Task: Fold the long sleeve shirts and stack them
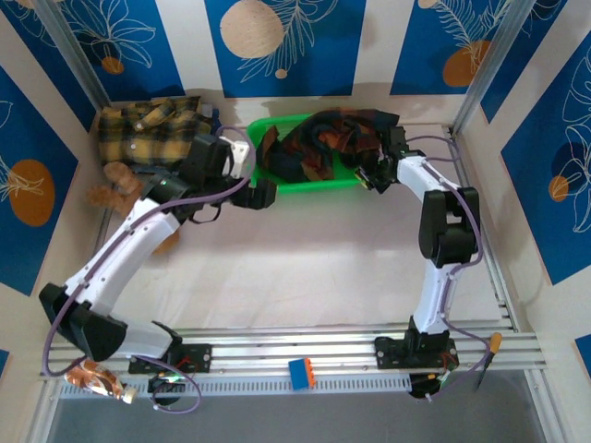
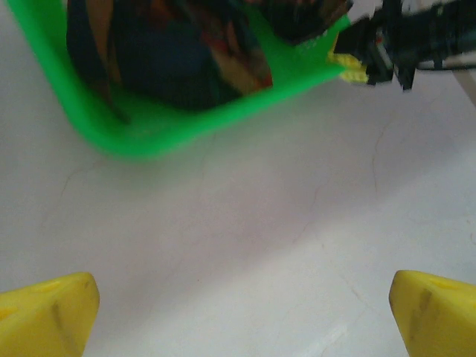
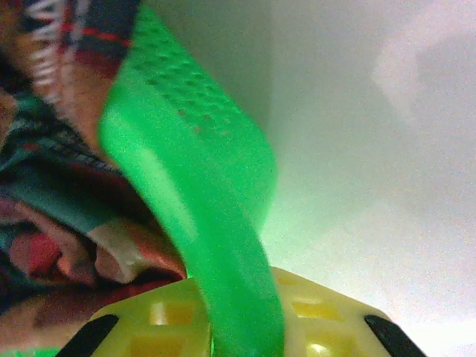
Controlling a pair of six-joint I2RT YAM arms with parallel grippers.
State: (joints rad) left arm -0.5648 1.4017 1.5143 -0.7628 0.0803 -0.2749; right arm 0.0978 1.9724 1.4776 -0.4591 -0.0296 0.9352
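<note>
Dark plaid flannel shirt [image 1: 328, 138] in green plastic basket [image 1: 314, 187], far centre; right gripper [image 1: 367, 175] clamped on its right rim; left gripper [image 1: 262, 196] spread wide.

I find no readable text, label, brand, number or sign in any of my camera views right now.

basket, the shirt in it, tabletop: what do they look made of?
The basket: moulded plastic, bright green, slight sheen; the right wrist view shows a thin wall with small holes.
The shirt: woven cloth, matte, plaid, lying in soft folds; likely flannel.
The tabletop: smooth, hard, white, with faint hairline marks; laminate or painted board, can't tell.
</note>
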